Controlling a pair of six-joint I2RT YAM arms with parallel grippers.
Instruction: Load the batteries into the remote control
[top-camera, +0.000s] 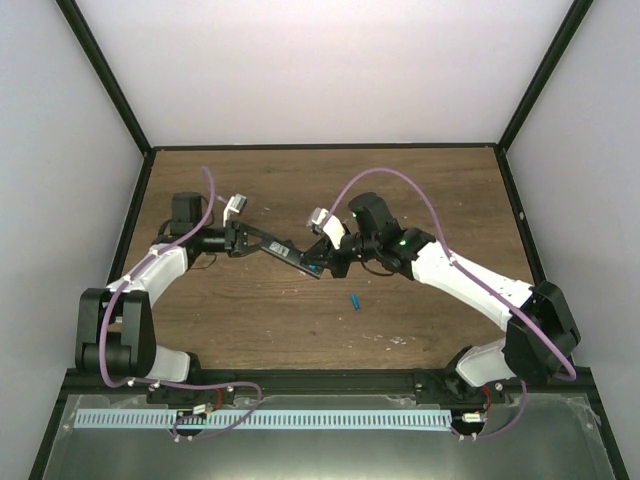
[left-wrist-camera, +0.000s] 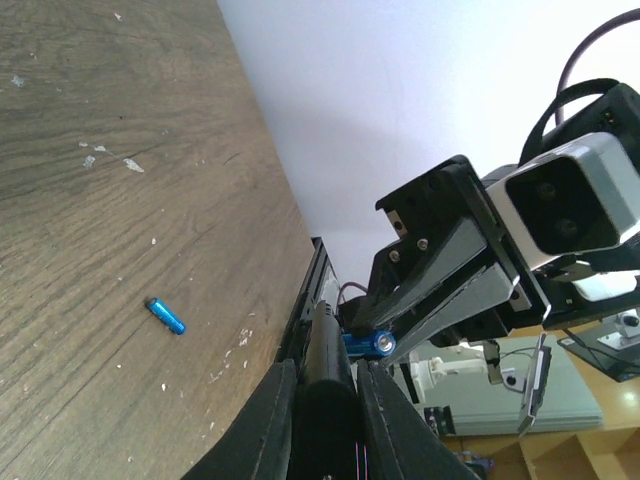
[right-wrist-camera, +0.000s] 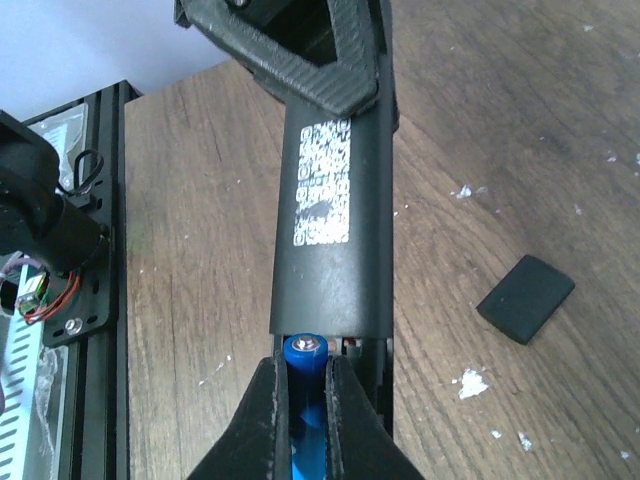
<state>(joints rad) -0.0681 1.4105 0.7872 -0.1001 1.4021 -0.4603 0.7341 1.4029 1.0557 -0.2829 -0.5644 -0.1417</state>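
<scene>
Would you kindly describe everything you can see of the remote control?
The remote control is a slim, matte black bar, seemingly plastic, with a white printed label on one face. The left gripper clamps one end, holding it above the table. At the other end the battery bay lies open, where the right gripper holds a blue battery.

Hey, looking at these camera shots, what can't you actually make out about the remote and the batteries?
1. The remote's battery slot: right wrist view, hidden behind the right gripper and the battery it holds.
2. The remote's buttons: its labelled back faces that camera; top view too small.
3. The print on the label: right wrist view, too blurred to read.
4. The held battery's rear end: cut off by the bottom edge there.
</scene>
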